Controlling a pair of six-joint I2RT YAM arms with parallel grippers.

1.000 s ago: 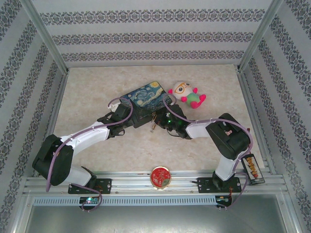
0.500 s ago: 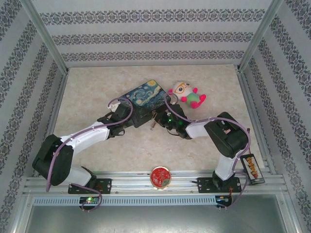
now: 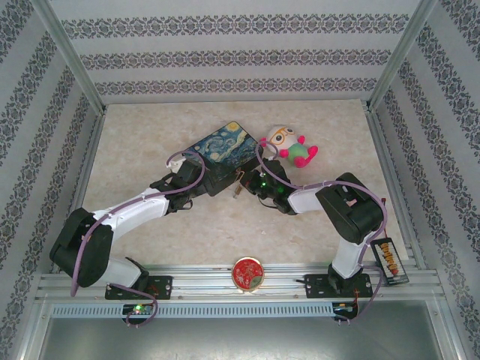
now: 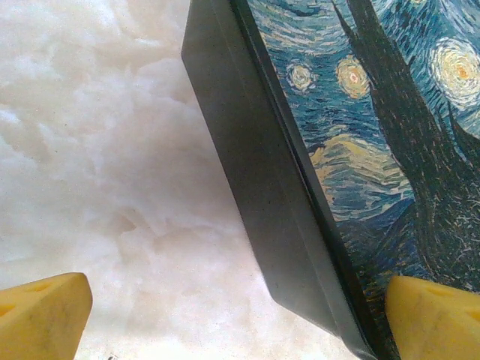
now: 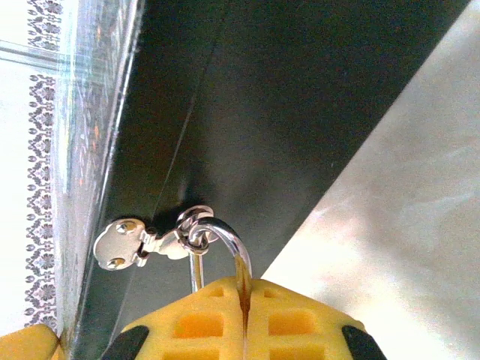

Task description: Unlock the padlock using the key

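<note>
The padlock point(image 5: 226, 238) hangs by its thin silvery shackle from a small metal hasp point(image 5: 120, 244) on the dark side of the starry-night tin box point(image 3: 221, 146). My right gripper point(image 5: 244, 300) is shut on the padlock. A sliver of its brass body shows between the yellow fingers point(image 5: 202, 322). In the top view the right gripper point(image 3: 247, 182) sits at the box's near edge. My left gripper point(image 4: 236, 307) is open wide, straddling the box's point(image 4: 375, 135) near corner, one finger point(image 4: 41, 315) over the table. I cannot make out the key.
A plush toy point(image 3: 289, 146) lies just right of the box. A round red tin point(image 3: 247, 272) rests at the near rail, and a black battery holder point(image 3: 390, 259) sits beside the right arm's base. Patterned walls enclose the table point(image 3: 150, 150).
The box has shifted slightly away and to the left. My right gripper has moved with it, still holding the padlock. The left arm has barely moved.
</note>
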